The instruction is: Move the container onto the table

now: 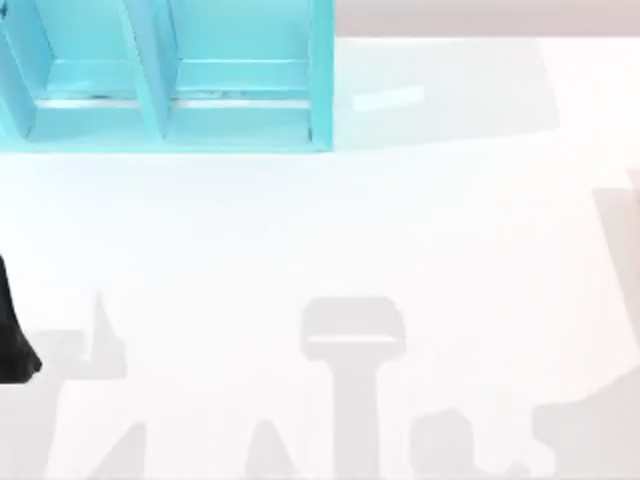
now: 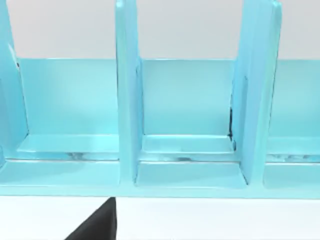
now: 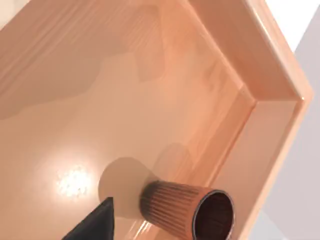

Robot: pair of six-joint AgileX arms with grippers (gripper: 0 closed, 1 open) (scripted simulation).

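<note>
One dark tip of the right gripper juts into the right wrist view, angled down over a glossy peach-orange tray with a raised rim. Whether this claw is released or clenched cannot be told from that sliver. Just past the tip, near it but with a narrow gap between, is the container, a ribbed copper-brown cup whose round rim and dark inside face the camera. It rests on the tray's floor, close against the raised wall and near a corner. It looks to be standing on its base, though from this tilted angle I cannot be sure. Its soft shadow falls on the tray floor between cup and tip. Beyond the tray's rim a strip of the white table shows. The left gripper likewise shows as a single dark wedge in the left wrist view, its state impossible to tell. It hangs over the table, facing the open front of the turquoise shelf unit with its upright dividers and compartments. From above, the shelf unit stands at the far left of the table. A dark part of the left arm sits at the near left edge, and grey arm shadows lie along the near side.
</note>
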